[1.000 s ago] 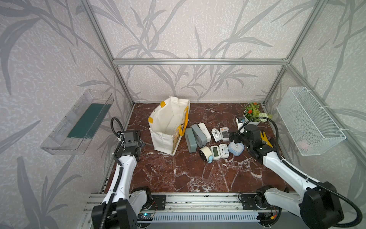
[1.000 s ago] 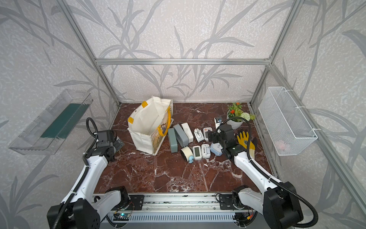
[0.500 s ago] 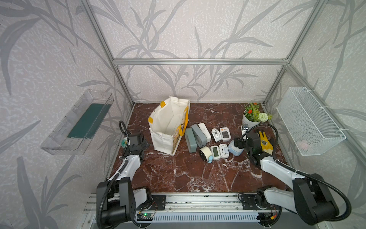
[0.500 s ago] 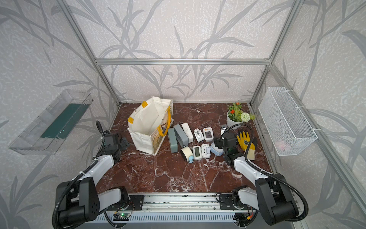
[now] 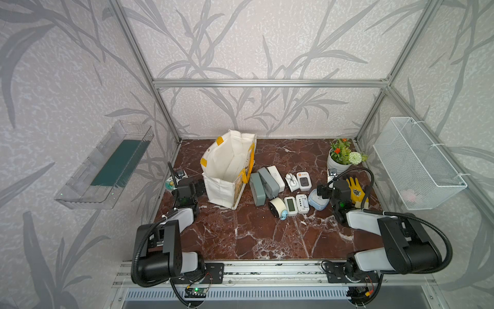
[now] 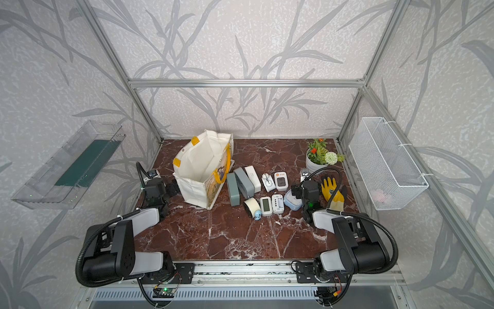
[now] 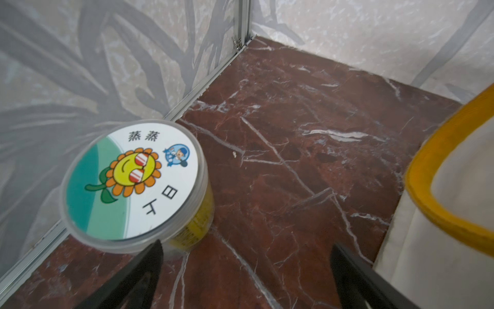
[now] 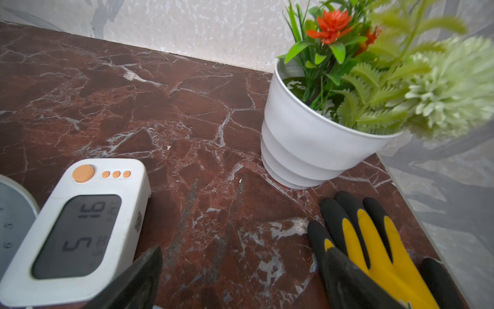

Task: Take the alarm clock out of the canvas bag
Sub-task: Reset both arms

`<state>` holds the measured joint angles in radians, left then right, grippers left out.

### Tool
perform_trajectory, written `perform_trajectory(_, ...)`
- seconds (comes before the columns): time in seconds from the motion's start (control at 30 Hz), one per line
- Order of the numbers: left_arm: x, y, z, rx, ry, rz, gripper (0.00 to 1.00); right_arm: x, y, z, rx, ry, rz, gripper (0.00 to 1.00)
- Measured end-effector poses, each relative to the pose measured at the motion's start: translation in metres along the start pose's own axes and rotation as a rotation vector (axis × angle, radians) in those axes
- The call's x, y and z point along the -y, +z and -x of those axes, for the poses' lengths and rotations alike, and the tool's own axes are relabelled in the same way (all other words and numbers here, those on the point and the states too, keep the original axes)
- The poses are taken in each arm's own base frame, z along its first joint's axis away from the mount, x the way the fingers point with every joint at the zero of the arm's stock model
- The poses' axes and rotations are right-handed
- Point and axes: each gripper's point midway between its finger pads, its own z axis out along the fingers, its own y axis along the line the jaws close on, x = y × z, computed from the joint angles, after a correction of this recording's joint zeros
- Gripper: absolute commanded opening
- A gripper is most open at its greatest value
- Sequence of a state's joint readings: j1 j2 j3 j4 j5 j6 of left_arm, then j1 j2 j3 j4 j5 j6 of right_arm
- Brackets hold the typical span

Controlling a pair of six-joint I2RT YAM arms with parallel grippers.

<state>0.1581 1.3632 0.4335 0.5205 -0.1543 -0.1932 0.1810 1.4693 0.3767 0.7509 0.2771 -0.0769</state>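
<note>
Left gripper (image 7: 247, 246): fingers spread apart with nothing between them, low over the marble tabletop (image 7: 294, 160), just beside the plain end of the canvas bag (image 5: 222, 187). A lidded cup with a sunflower label (image 7: 131, 182) stands on the gripper's side away from the bag. Right gripper (image 8: 243, 251): fingers likewise apart and empty, well away from the bag on its printed side. It sits between a white digital clock with orange buttons (image 8: 77, 222) and a yellow-and-black glove (image 8: 374, 254), and a white potted plant (image 8: 307, 149) stands behind the glove, toward the back wall. The bag stands upright with its mouth open and its yellow handles hanging; in both top views only cream lining shows within. A cluster of clocks (image 5: 280, 192) lies on the tabletop, beginning just beside the bag's printed side and reaching to the right gripper. It includes a round cream clock (image 5: 276, 210). Which of these is the task's alarm clock cannot be told.
</note>
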Motion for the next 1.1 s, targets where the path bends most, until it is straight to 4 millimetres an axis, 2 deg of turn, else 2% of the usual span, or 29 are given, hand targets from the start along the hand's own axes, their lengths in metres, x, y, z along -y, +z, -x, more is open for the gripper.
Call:
perform_trajectory(0.13,0.009,0.003,0.005,0.028,0.021,-0.035,0.99,-0.003,0.010,-0.014,-0.024,0.000,0.009,0.95)
perform_trajectory(0.3,0.027,0.001,0.009,0.078,0.046,-0.089,0.99,-0.001,0.011,-0.006,0.010,0.015,0.009,0.99)
perform_trajectory(0.43,0.042,0.007,-0.009,0.096,0.091,-0.116,0.99,-0.001,0.011,-0.003,0.024,0.019,0.011,0.99)
perform_trajectory(0.53,0.043,0.010,-0.029,0.055,0.127,-0.109,0.99,-0.001,0.011,-0.002,0.026,0.019,0.010,0.99)
perform_trajectory(0.7,0.043,0.009,-0.016,0.110,0.121,-0.095,0.99,-0.001,0.011,-0.002,0.029,0.020,0.010,0.99)
perform_trajectory(1.1,0.045,0.007,-0.006,0.157,0.129,-0.082,0.99,-0.001,0.011,-0.001,0.030,0.020,0.010,0.99)
